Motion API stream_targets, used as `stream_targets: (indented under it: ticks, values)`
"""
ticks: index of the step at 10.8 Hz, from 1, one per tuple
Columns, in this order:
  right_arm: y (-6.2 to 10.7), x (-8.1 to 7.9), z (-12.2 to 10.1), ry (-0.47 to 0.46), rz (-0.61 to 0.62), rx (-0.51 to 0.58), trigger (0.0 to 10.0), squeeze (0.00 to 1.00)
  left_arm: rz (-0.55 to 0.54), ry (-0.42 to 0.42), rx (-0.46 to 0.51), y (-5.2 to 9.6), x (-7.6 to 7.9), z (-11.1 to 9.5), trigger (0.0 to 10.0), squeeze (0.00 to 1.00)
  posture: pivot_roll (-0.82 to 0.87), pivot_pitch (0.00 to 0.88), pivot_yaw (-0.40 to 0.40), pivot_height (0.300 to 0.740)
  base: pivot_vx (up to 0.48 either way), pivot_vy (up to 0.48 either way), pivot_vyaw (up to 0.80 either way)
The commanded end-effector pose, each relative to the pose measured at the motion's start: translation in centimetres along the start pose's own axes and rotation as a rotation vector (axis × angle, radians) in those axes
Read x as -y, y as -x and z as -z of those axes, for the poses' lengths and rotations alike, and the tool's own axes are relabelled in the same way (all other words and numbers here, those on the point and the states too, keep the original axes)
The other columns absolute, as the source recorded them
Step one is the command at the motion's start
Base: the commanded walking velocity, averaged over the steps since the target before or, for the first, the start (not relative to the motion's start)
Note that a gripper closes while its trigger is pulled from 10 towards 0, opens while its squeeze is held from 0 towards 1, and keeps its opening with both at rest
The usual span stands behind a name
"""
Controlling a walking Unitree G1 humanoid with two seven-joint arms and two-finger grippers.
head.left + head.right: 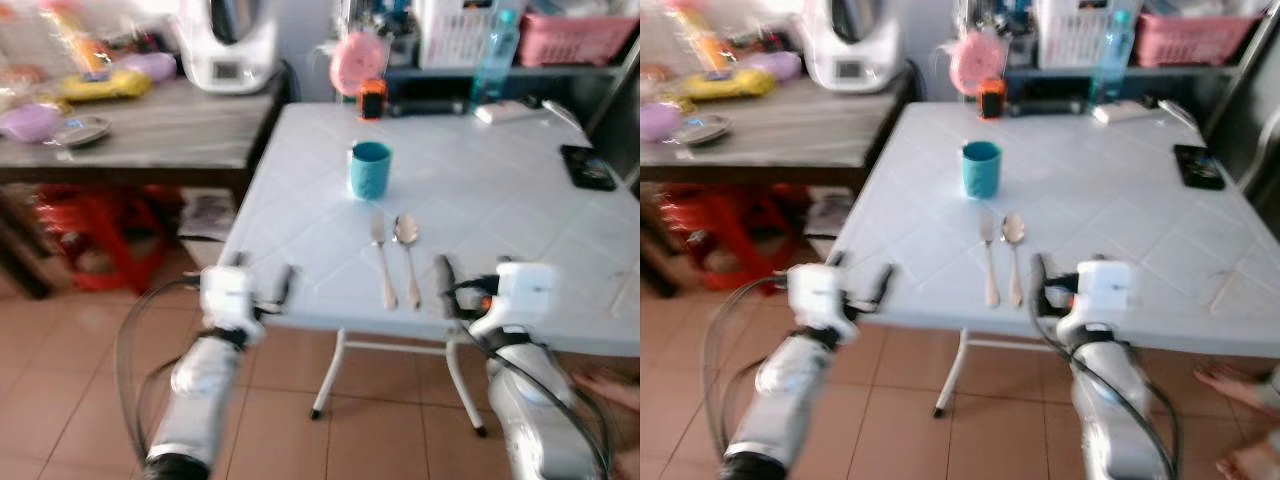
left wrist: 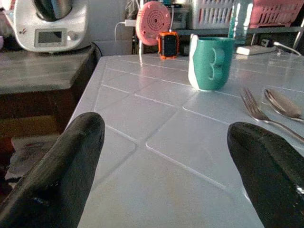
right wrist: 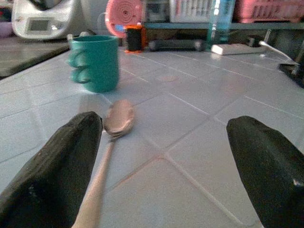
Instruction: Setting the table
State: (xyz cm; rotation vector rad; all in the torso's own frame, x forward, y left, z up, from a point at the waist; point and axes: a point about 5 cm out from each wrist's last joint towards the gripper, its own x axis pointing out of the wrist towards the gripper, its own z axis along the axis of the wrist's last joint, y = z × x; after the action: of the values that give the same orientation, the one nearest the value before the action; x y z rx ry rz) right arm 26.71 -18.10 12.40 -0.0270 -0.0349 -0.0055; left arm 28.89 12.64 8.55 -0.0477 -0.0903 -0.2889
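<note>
Looking down from the robot's head, you see both silver arms reaching toward the near edge of a white tiled table [image 1: 520,190]. Your left gripper [image 1: 262,283] sits at the table's near left corner, and its wrist camera shows the two black fingers [image 2: 61,171] spread wide apart with nothing between them. Your right gripper [image 1: 470,285] hovers over the near edge further right, its jaws also released and empty; one black finger lies just beside the cutlery.

Just beyond the grippers, a fork [image 1: 382,260] and a spoon [image 1: 408,255] lie side by side on the table, handles pointing toward you, the fork on the left. Further back, centred behind them, a teal mug [image 1: 370,169] stands upright.

Toward the far right edge lies a dark phone [image 1: 588,167]. At the far edge sit a small orange device [image 1: 372,99] and a pink round object [image 1: 358,62]. To the left, a wooden counter [image 1: 170,130] holds a white kitchen appliance [image 1: 232,45].
</note>
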Motion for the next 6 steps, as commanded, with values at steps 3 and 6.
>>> stream_targets:
  ticks: [3,6]
  values:
    - [0.0,-0.26,-0.65,0.012,-0.014,0.02,10.0,0.0,0.004,-0.009,-0.005,-0.06,0.35,-0.07,10.0,0.0,-0.14,0.035,0.071,0.74,0.1,0.0,0.0]
    - [0.12,-0.44,-0.6,0.012,-0.021,0.018,10.0,0.0,-0.012,-0.015,-0.012,0.5,-0.13,0.03,10.0,0.0,-0.13,0.041,0.072,0.74,0.0,0.0,0.0]
